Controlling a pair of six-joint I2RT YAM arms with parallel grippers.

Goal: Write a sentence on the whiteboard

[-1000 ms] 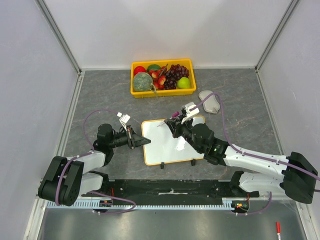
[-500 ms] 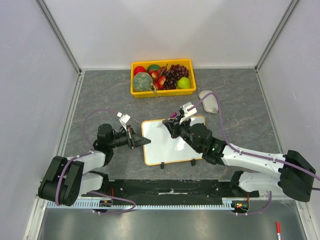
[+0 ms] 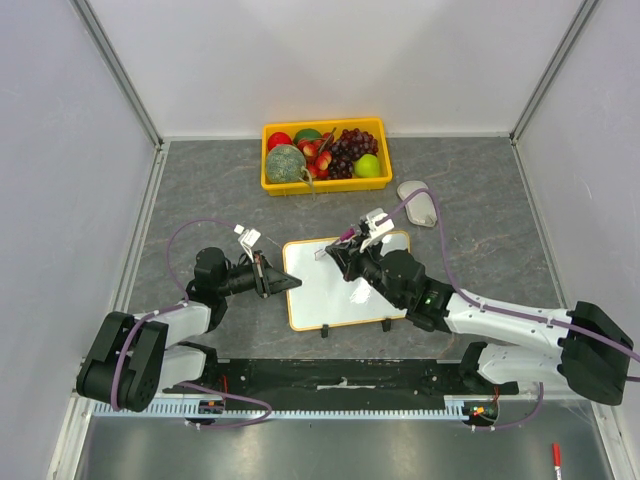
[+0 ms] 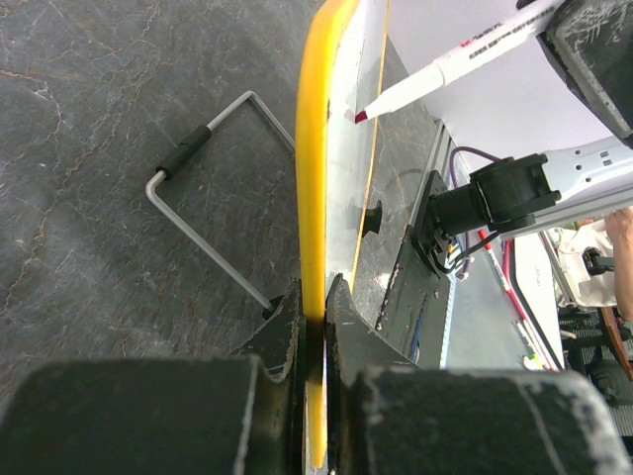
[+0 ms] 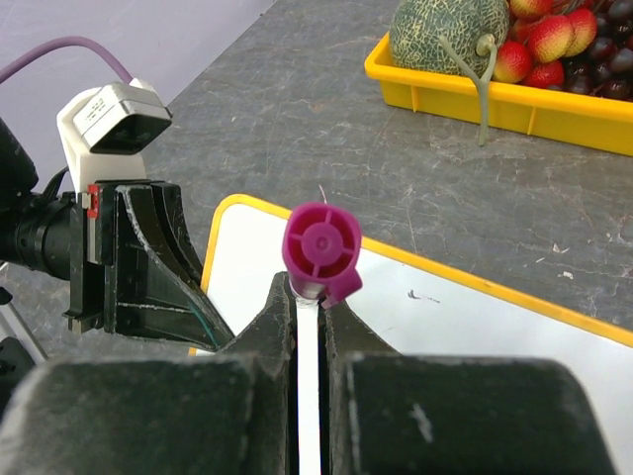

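The whiteboard (image 3: 335,295) stands tilted on the grey table, white with a yellow rim (image 4: 315,148). My left gripper (image 3: 272,278) is shut on its left edge, the rim pinched between the jaws (image 4: 315,307). My right gripper (image 3: 352,256) is shut on a white marker (image 4: 465,61) with a magenta end cap (image 5: 321,242). It hovers over the board's upper left, and the marker's tip (image 4: 361,116) is right at the board face; I cannot tell whether it touches. The sentence is out of view: the board (image 5: 465,317) shows only a tiny dark mark (image 5: 420,294).
A yellow fruit tray (image 3: 325,187) with melon, grapes and strawberries stands behind the board. A pale grey oval object (image 3: 418,203) lies at the back right. The board's wire stand (image 4: 208,213) sticks out underneath. A red pen (image 3: 556,458) lies beyond the near rail.
My right gripper with the marker has shifted slightly over the board's upper left corner. The left gripper and the board have not moved.
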